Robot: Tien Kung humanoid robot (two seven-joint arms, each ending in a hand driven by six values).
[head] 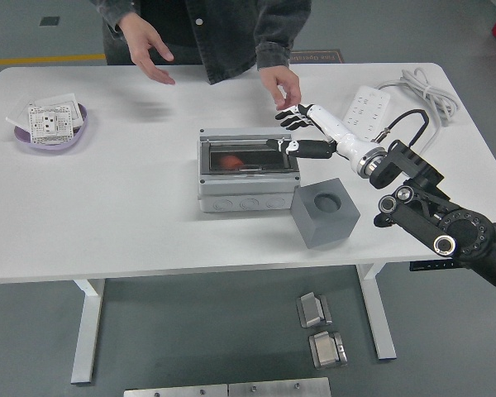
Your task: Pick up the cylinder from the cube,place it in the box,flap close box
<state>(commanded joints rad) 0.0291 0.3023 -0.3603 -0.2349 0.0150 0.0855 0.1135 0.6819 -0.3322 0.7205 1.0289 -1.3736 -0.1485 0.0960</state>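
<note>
The grey box (pixel 248 171) stands mid-table with its clear lid down; a red cylinder (pixel 229 160) shows through the lid inside it. Right of the box sits the grey cube (pixel 325 212), its round top hole empty. My right hand (pixel 293 132) hovers just past the box's right rear corner, fingers spread and holding nothing. The left arm is out of view. A person stands at the far side: one hand (pixel 149 46) is raised at the upper left, the other hand (pixel 283 86) hangs just behind my right hand.
A purple dish (pixel 33 138) with white switch plates sits at the far left. A white power strip (pixel 365 105) and its coiled cable (pixel 419 91) lie at the back right. Metal parts (pixel 317 311) lie on the floor below.
</note>
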